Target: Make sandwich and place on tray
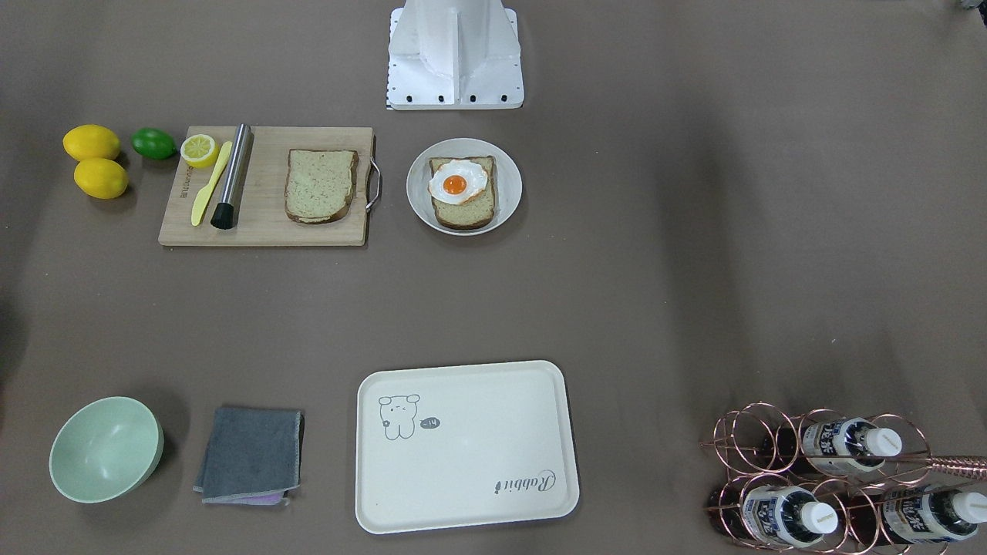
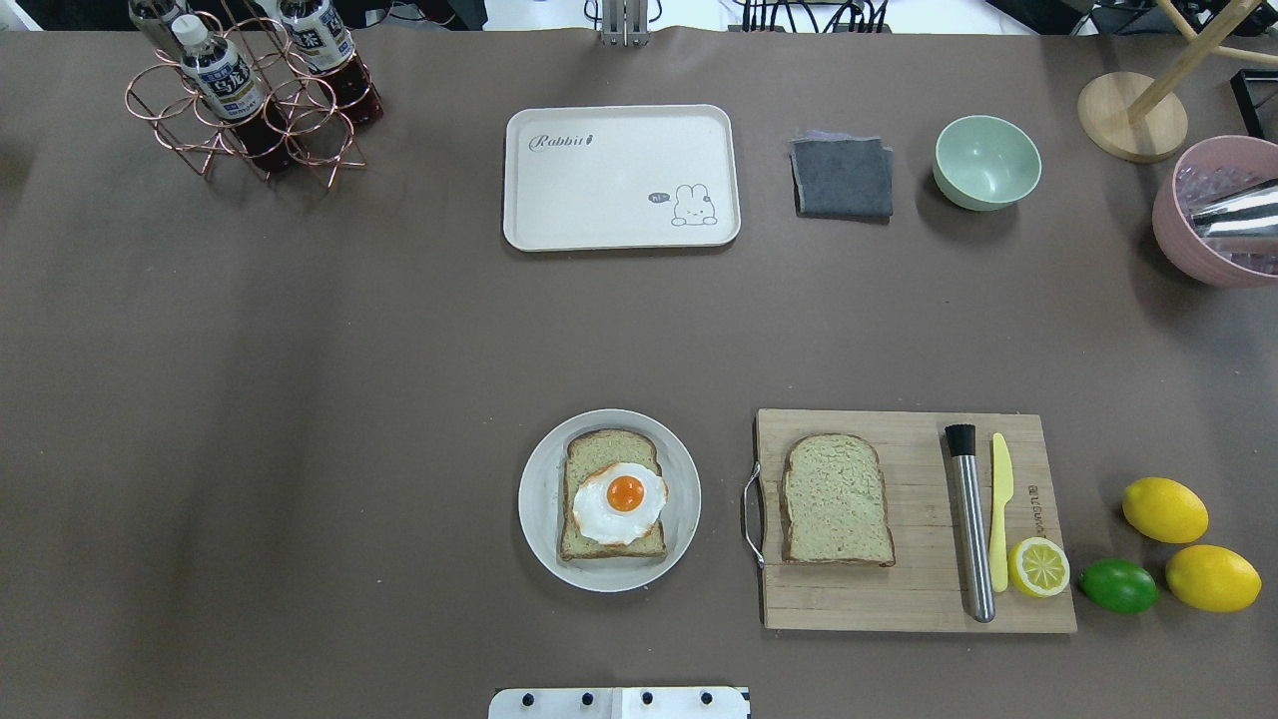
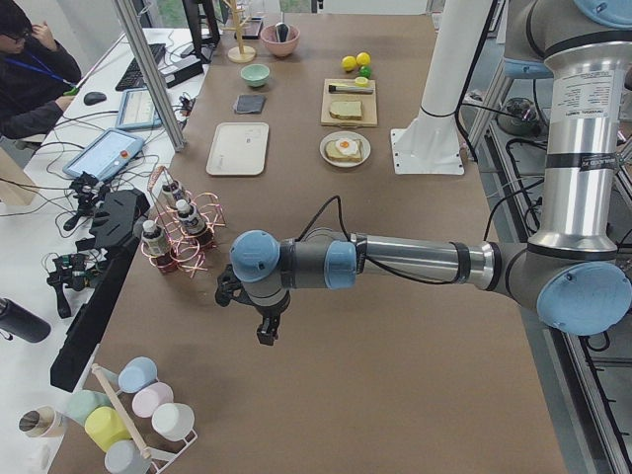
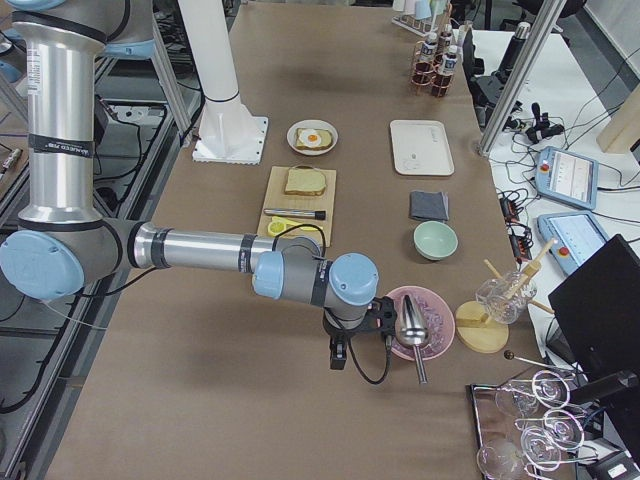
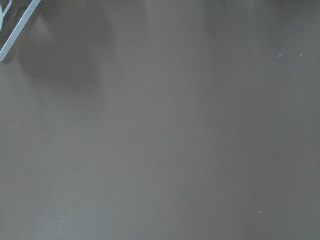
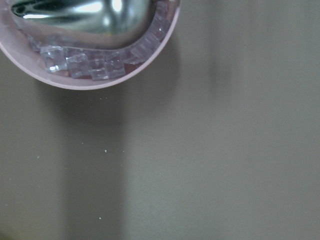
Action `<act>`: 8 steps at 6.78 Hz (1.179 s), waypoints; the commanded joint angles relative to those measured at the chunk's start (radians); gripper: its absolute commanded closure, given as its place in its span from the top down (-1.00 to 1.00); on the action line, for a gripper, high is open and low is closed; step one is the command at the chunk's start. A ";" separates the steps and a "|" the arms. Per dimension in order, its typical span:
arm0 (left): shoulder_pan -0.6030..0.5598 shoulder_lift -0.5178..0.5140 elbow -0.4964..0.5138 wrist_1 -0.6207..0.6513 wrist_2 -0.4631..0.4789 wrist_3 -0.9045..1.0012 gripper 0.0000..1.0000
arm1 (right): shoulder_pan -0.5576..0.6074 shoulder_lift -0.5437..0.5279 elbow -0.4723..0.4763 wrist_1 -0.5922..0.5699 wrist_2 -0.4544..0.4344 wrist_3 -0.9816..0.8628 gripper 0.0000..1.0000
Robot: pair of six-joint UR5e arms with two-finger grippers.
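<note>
Cream tray (image 2: 619,190); orange yolk (image 2: 625,492); cloth (image 1: 250,453) grey, maybe lilac-edged.

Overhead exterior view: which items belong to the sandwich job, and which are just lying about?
Job: fried egg, bread slice beneath it, second bread slice, tray.
Lying about: lemons, lime, yellow knife, grey cloth, green bowl, bottle rack.

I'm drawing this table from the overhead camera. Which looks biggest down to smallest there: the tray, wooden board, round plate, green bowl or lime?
1. wooden board
2. tray
3. round plate
4. green bowl
5. lime
The tray and bowl lie farther from the camera, so they may look a bit smaller than they really are.
</note>
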 commanded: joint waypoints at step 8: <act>0.226 -0.163 -0.018 -0.437 0.000 -0.290 0.99 | -0.199 0.027 0.116 0.316 -0.004 0.041 1.00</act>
